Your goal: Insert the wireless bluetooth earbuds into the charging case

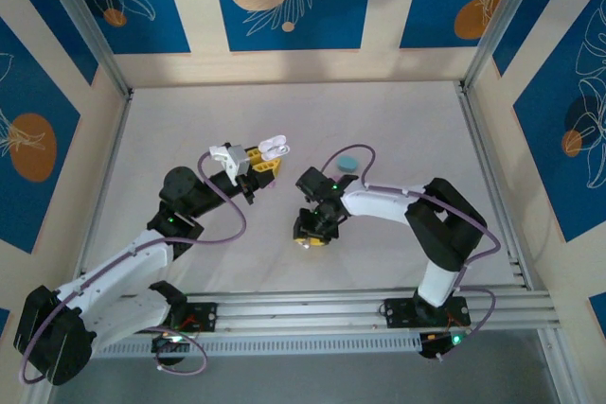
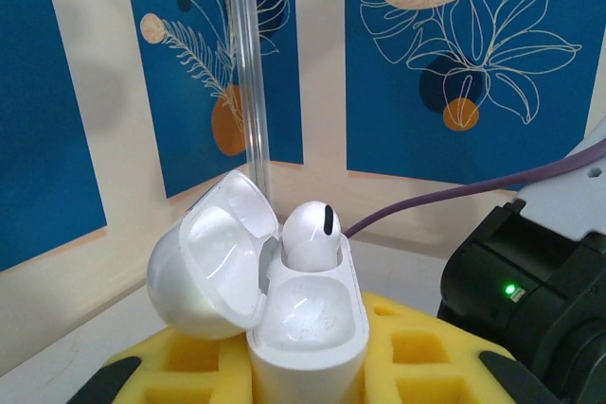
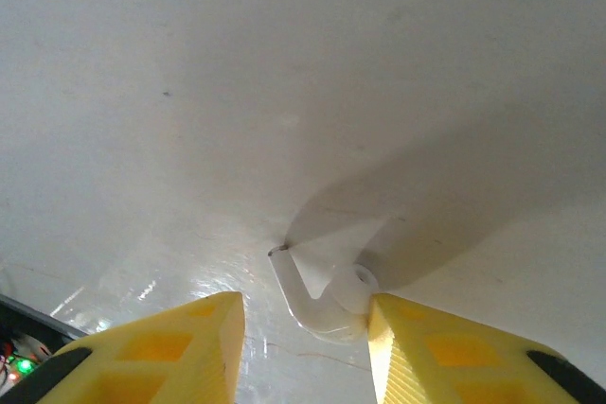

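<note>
The left arm reaches from the near left corner toward the middle of the table [image 1: 398, 139]. The left gripper [image 1: 261, 164] is held level and clamped on the white charging case [image 2: 308, 328], whose lid is open with one seated earbud [image 2: 311, 232] inside. The right arm folds at the elbow and points the right gripper [image 1: 311, 237] straight down. Its yellow fingers [image 3: 189, 347] stand apart around a loose earbud [image 3: 322, 317] lying on the table.

I have looked all over, and there are no words, numbers or brand names that I can read here.
</note>
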